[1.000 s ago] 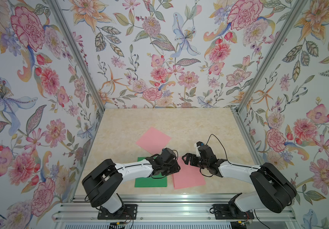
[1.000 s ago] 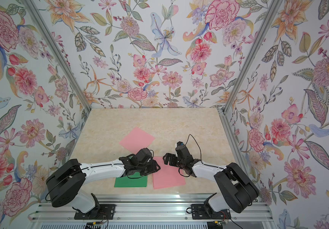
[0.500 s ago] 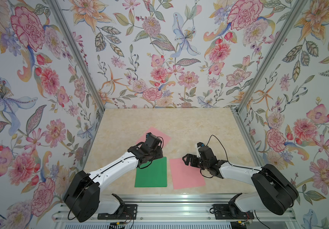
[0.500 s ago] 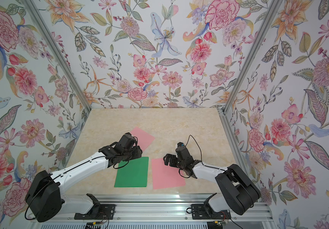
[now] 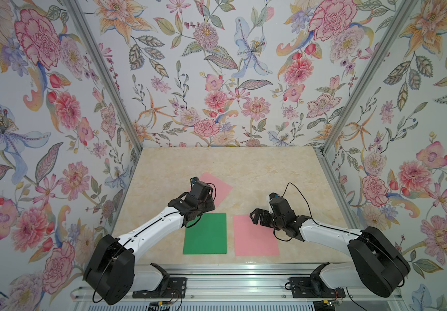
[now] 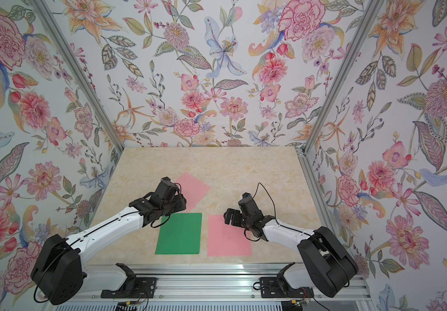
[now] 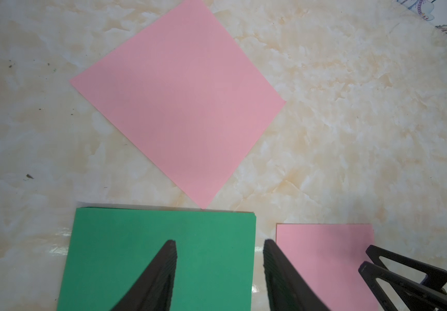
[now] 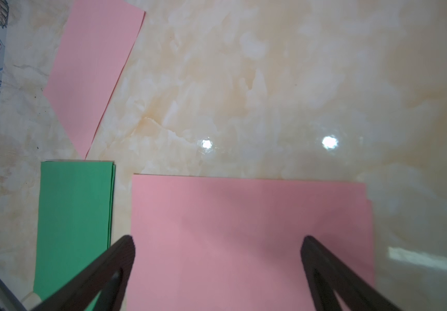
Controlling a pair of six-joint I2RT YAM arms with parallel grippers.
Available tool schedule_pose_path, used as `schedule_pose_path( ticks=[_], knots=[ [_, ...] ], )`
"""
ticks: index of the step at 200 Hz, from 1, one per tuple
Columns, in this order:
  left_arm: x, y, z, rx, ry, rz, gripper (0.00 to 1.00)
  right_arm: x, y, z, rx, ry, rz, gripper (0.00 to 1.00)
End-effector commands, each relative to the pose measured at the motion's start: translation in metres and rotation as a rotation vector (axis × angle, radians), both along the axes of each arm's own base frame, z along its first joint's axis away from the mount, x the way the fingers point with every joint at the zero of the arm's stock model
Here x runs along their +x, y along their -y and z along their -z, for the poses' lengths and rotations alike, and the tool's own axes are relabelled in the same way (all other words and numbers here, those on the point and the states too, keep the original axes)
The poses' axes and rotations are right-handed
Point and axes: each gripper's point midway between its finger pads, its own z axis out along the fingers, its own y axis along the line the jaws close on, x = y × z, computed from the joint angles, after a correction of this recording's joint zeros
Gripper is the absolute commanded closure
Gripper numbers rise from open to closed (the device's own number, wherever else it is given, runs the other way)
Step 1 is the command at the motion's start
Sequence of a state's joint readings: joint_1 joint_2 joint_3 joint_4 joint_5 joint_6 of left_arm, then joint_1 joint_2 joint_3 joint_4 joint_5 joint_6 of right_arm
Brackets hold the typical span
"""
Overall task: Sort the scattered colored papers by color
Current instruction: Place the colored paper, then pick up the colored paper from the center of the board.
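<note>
**2 piles side by side, 1 pink sheet apart**

On the marble-patterned table (image 5: 270, 167), a green pile (image 5: 205, 233) and a pink pile (image 5: 254, 238) lie side by side near the front edge, with a narrow strip of bare top between them. A loose pink sheet (image 5: 219, 187) lies farther back, turned diagonally, 1 corner just reaching the green pile's far edge. The left gripper (image 7: 219, 242) hovers above the green pile, jaws apart and empty. The right gripper (image 8: 218, 238) hangs over the pink pile, jaws spread wide, holding nothing. Flowered wallpaper (image 5: 217, 80) lines the 3 walls.
</note>
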State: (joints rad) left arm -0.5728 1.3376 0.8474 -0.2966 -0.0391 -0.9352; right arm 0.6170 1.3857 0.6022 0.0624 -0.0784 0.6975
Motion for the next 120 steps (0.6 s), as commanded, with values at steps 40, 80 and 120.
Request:
schedule_pose_path(
  ticks=[40, 80, 120],
  knots=[
    [0.025, -0.003, 0.025, -0.221, 0.126, -0.047, 0.45, 0.069, -0.090, -0.075, 0.120, 0.187, -0.221, 0.00],
    [0.032, -0.012, 0.030, -0.267, 0.146, -0.105, 0.45, 0.101, -0.148, -0.045, 0.241, 0.113, -0.321, 0.00],
    [0.035, -0.028, 0.049, -0.269, 0.087, -0.167, 0.45, 0.122, -0.175, -0.017, 0.271, 0.052, -0.342, 0.00]
  ],
)
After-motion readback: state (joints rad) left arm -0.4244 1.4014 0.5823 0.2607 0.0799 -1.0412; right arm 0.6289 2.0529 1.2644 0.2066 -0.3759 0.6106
